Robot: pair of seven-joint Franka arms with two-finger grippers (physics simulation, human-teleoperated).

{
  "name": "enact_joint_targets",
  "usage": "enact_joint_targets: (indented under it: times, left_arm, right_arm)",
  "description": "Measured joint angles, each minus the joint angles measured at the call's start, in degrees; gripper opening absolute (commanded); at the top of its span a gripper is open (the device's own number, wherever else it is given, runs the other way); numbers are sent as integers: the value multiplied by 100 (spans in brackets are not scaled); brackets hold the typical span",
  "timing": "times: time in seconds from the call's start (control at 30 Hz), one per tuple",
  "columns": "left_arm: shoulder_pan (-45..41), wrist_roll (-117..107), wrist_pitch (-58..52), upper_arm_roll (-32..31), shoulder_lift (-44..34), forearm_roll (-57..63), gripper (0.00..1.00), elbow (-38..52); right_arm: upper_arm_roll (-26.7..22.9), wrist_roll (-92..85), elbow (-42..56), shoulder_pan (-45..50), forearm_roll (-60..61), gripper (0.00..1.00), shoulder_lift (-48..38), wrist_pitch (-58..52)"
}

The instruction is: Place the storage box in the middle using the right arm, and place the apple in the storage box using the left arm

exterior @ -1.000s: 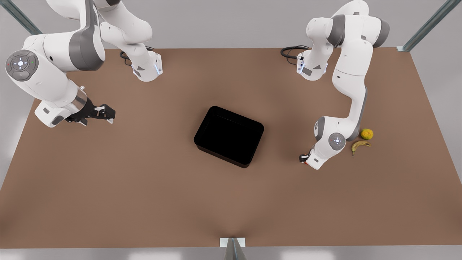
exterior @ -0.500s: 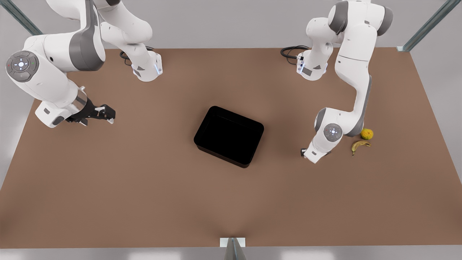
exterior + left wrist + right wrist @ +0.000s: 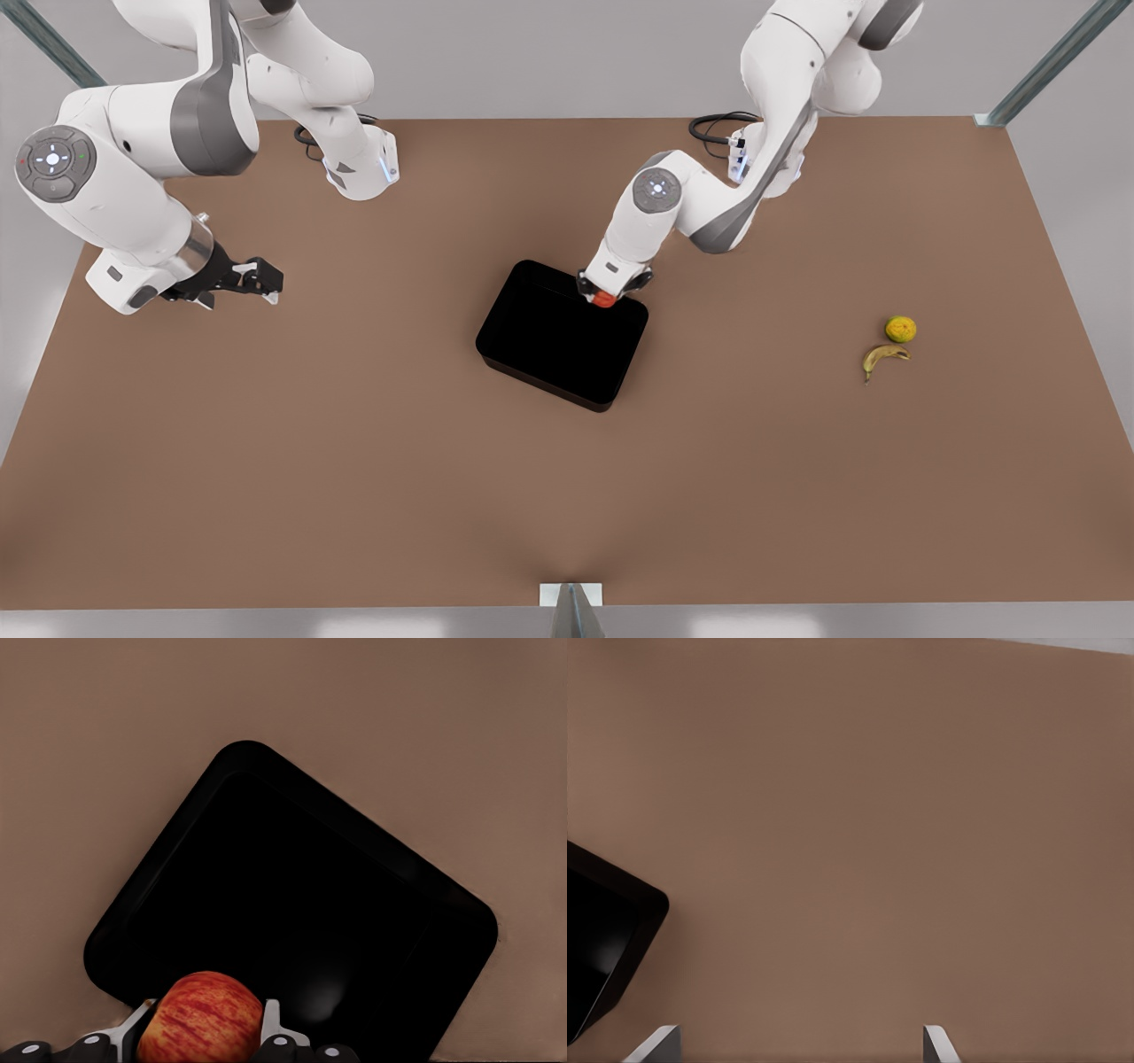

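right gripper (image 3: 257, 282): mine, parked near the table's (image 3: 354, 461) left edge as the front view has it, well apart from everything. Fingers (image 3: 663, 1043) spread wide, nothing between them. This arm waits; its part looks done.
storage box (image 3: 563, 335): sits mid-table, turned at an angle to the table edges, interior bare. Reads as already placed, so it's the drop target now.
left gripper (image 3: 606, 292): mine, hanging over the box's far rim, near its far-right corner in the front view. Fingers (image 3: 270, 1020) clamped on either side of the apple.
apple (image 3: 202, 1022): red with yellow streaks, pinched at its sides, carried above the box, not touching it. Held high so it clears the wall.
next, my guess: shift a little further inward before letting go; right over the rim it could clip the wall and roll out.
yellow-orange fruit (image 3: 900, 329), banana (image 3: 883, 355): just beside each other near the table's right edge, not part of this job.
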Motion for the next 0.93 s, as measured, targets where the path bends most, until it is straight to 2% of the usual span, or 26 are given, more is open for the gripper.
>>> enact_joint_targets:
  times: [0.03, 0.07, 0.1, 0.27, 0.47, 0.53, 0.57, 0.67, 0.8, 0.83, 0.93]
  left_arm:
    - [-693, -110, -13, 610, 198, -58, 67, 283]
    - [-1601, -179, -23, 1529, 413, -152, 68, 553]
    - [-2119, -196, -30, 2055, 606, -285, 100, 785]
    - [-2116, -138, -6, 2144, 603, -1371, 100, 807]
    - [-2022, -161, -89, 2143, 538, -1317, 100, 784]
    - [-1556, -17, -657, 2136, 198, -1144, 100, 886]
    - [-1122, 489, -1326, 2143, -63, -1058, 100, 1055]
    - [1004, 2657, -3616, 2133, -740, -790, 100, 1798]
    - [2698, 4124, -4303, 2121, -1133, -215, 100, 2050]
    - [2818, 4268, -4329, 2135, -1123, -85, 100, 2062]
    - [2449, 4308, -4322, 2150, -1112, 149, 100, 2045]
  right_arm:
    - [0, 0, 0, 0, 0, 100, -9, 0]
    - [0, 5, 0, 1, 0, 100, -9, -8]
    - [0, 6, 0, 2, 8, 100, -9, -9]
    - [0, 6, 0, 1, 0, 100, -9, 0]
    - [0, 0, 0, 0, 0, 100, 0, 0]
    - [0, 0, 0, 0, 0, 100, 0, 0]
    - [0, 0, 0, 0, 0, 100, 0, 0]
    - [0, 7, 0, 0, 8, 100, 0, 0]
    - [0, 34, 0, 21, 9, 100, -1, 0]
    - [0, 35, 0, 11, 9, 100, 0, 8]
    - [0, 31, 0, 10, 9, 100, 9, 9]
